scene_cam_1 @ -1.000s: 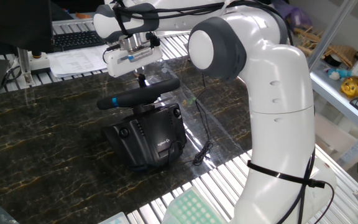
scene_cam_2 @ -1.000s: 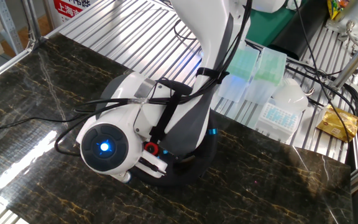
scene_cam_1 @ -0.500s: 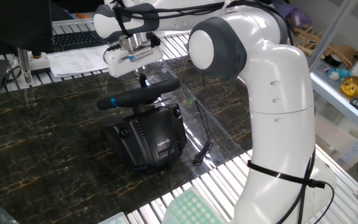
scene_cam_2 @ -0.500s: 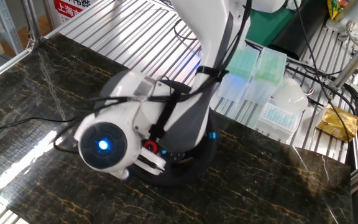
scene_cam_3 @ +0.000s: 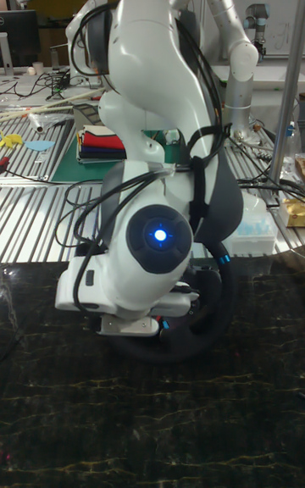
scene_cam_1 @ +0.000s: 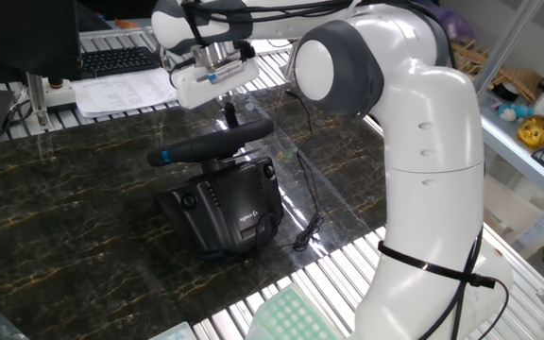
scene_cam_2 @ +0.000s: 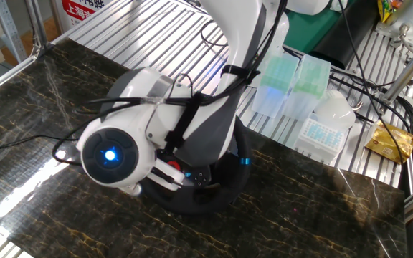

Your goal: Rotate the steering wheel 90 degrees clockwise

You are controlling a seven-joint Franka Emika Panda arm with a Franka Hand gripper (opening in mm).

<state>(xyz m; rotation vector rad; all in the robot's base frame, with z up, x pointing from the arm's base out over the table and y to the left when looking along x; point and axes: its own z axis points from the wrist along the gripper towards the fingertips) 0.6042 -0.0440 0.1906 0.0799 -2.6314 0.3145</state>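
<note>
Hovering just above the steering wheel, the end effector points down at the rim; its fingers are closed. The wheel sits on its boxy base mid-worktop.

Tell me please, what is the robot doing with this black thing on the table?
A white arm is working a black steering wheel that sits on a boxy base on the dark table. Its tool reaches down onto the far part of the rim. The blue mark on the rim points to the left in one fixed view. Whether the tool is really gripping the rim cannot be told, since the arm hides it in the other views.
</note>
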